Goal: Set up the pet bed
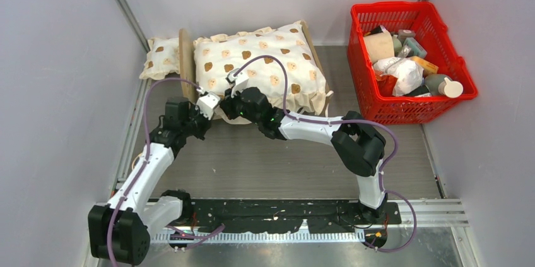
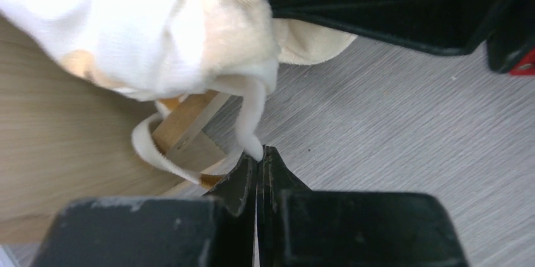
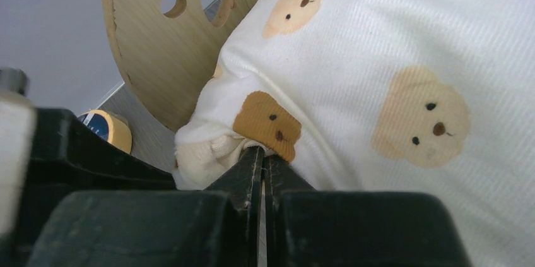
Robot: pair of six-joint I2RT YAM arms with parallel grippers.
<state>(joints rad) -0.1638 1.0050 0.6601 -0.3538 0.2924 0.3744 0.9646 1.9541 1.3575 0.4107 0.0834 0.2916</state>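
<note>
Cushion (image 1: pixel 233 52) lies on the pet bed (image 1: pixel 185 65), far left of table (image 1: pixel 252 153); pillow (image 1: pixel 162 57) sits outside it (placement pending, we judge). Left gripper (image 2: pixel 260 153) is closed at a tie (image 2: pixel 252 115), right gripper (image 3: pixel 262 152) closed at the cushion's edge.

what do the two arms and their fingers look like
Both the left arm and right arm have white tubular links between bulky black joints. A purple cable loops loosely along each. The right arm shows a small green light. The fingers are matte black, scuffed, tapering to thin wedge tips.
</note>
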